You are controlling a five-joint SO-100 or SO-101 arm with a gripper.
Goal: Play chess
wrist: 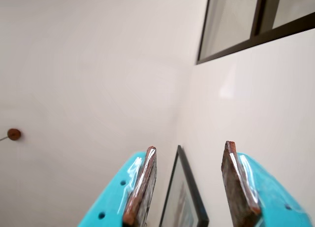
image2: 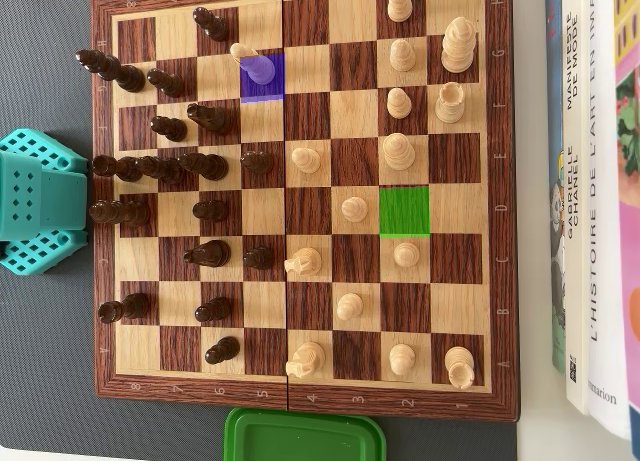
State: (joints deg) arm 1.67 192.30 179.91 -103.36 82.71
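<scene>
1. Wrist view: gripper (wrist: 192,185) points up at pale walls; its teal jaws with brown pads stand spread apart, holding nothing. A dark-framed picture (wrist: 186,197) shows between them, a window (wrist: 256,20) at upper right.
2. Overhead view: chessboard (image2: 300,396) lies on the grey tabletop (image2: 50,381). Dark pieces crowd the left half, light pieces the right.
3. A light bishop (image2: 258,65) stands on a purple-marked square (image2: 264,87), upper left of centre; a green-marked square (image2: 404,210) lies bare at right.
4. Teal arm base (image2: 35,201) sits left of the board; books (image2: 595,181) right; a green lid (image2: 305,436) at the bottom edge.
</scene>
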